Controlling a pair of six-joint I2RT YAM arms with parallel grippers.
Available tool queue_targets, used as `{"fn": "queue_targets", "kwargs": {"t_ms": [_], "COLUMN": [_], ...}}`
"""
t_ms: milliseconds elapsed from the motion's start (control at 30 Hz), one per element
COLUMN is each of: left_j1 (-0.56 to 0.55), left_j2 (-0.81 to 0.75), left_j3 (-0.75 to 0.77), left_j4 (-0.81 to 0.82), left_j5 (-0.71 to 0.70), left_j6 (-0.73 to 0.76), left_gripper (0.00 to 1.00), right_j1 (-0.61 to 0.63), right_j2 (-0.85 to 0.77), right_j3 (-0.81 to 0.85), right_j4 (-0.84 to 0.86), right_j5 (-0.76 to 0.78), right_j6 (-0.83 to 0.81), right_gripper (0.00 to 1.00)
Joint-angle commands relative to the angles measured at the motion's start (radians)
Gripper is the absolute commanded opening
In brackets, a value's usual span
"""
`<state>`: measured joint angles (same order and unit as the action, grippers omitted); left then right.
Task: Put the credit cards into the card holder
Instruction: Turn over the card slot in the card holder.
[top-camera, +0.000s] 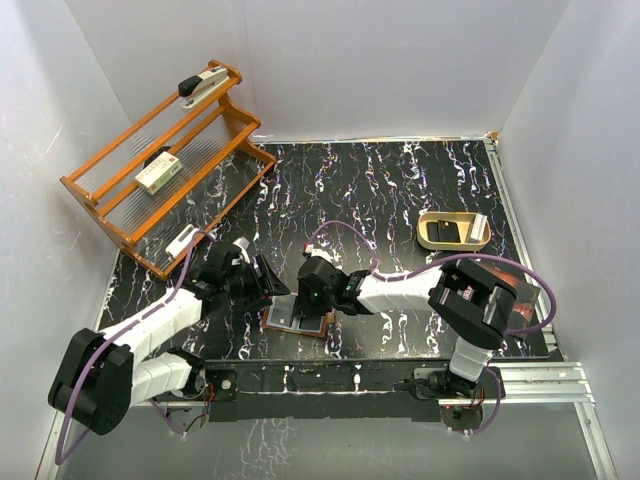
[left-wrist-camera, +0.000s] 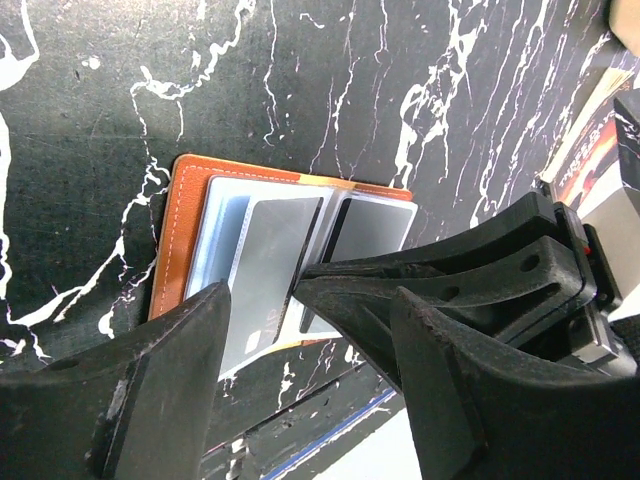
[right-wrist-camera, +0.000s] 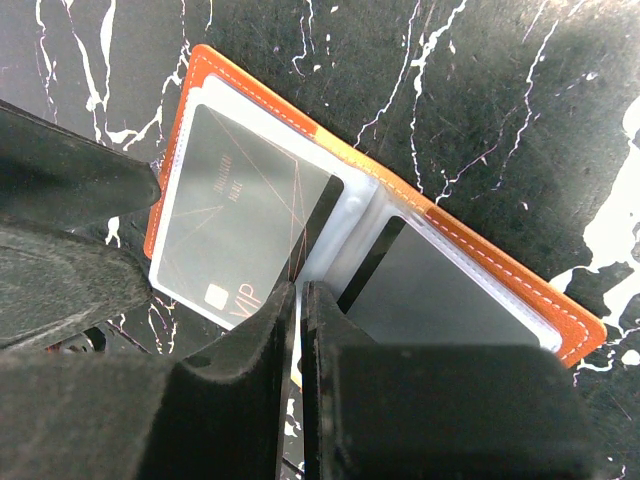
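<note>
Card holder (left-wrist-camera: 178, 240) lies spread open, pockets up, on the black marbled desk (top-camera: 400, 190) close to the near edge, between the two arms. Orange-brown leather border with pale stitching shows around clear plastic pockets.

Credit cards: a grey card (right-wrist-camera: 240, 220) with "VIP" printed near one corner sits inside one pocket, its edge short of the centre fold. A darker card (right-wrist-camera: 440, 290) sits in the pocket on the other side of the fold.

Left claw (top-camera: 272, 290): released, fingers spread wide, low over the holder's left side and grasping nothing.

Right claw (right-wrist-camera: 300, 290): clenched, fingers drawn together to a thin slit, tips at the holder's centre fold, about midway along it. A pale sliver shows in the slit; cannot tell whether it is a pocket edge or a card. From the left wrist view its tips reach in between the left claw's fingers.

Back left: orange-brown wooden rack (top-camera: 150, 190). Right: tan tray (top-camera: 452, 232).
</note>
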<state>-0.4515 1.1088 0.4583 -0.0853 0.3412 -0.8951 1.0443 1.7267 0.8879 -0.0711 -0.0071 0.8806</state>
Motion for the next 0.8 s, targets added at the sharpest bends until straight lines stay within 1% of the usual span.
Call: {"fn": "queue_targets", "kwargs": {"t_ms": [0,267,467,767], "left_j1": [0.005,0.004,0.005,0.004], "left_j2": [0.008,0.024,0.034,-0.029], "left_j3": [-0.015,-0.029,-0.045,-0.035], "left_j4": [0.012,0.021,0.061,0.066], "left_j5": [0.017,0.018,0.051,0.125], "left_j6": [0.027,0.05,0.03,-0.026], "left_gripper": [0.64,0.64,0.64,0.63], "right_j1": [0.005,0.005,0.004,0.005], "right_j2": [0.031,0.03,0.03,0.021], "right_j3": [-0.034,-0.041,-0.035,-0.031], "right_j4": [-0.052,-0.05,-0.051,-0.061], "right_j5": [0.012,0.014,0.016,0.027], "right_j6": [-0.022,-0.022,-0.019,-0.02], "right_gripper": [0.07,0.07,0.07,0.07]}}
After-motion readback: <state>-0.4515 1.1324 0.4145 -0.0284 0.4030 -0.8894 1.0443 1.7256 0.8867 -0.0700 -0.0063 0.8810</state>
